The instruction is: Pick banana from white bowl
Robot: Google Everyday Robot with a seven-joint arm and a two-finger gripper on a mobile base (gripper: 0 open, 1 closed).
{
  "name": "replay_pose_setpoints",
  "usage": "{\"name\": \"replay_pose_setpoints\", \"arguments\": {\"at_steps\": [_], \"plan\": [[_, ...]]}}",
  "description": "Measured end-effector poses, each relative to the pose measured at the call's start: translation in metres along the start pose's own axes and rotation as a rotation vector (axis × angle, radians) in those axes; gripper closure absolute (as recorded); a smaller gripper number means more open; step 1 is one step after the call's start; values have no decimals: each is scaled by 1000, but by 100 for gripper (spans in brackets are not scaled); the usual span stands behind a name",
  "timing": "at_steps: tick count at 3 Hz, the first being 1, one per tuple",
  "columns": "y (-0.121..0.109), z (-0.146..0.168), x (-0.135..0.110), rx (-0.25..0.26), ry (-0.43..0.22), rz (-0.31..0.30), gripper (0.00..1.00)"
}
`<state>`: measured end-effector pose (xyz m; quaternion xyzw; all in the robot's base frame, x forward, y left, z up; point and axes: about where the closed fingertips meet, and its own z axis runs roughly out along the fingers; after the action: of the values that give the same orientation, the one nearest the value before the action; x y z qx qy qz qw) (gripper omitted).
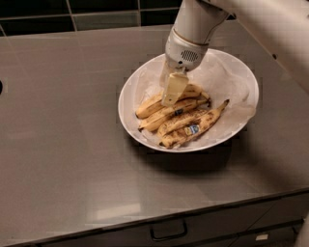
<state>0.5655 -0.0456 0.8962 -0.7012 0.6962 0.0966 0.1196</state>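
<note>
The white bowl [122, 110] stands on the grey counter, right of the middle, lined with crumpled white paper [227, 79]. Several ripe, brown-spotted bananas [193, 126] lie side by side in its left half; some carry blue stickers. My gripper [173, 90] hangs from the white wrist [189, 48] and reaches down into the bowl at the back left. Its cream tip sits on or just over the rearmost bananas [149, 105]. Where it meets the fruit is hidden by the tip itself.
The grey counter [63, 135] stretches left of and in front of the bowl. A dark tiled wall [96, 14] runs along the back. A drawer with a handle [168, 234] sits under the front edge. My white arm [275, 34] crosses the upper right.
</note>
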Motion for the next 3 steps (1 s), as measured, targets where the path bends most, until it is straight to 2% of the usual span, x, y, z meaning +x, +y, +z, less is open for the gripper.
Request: {"name": "replay_pose_setpoints", "arguments": {"at_steps": [3], "plan": [[0,12,9,-19,42,11,50]]}}
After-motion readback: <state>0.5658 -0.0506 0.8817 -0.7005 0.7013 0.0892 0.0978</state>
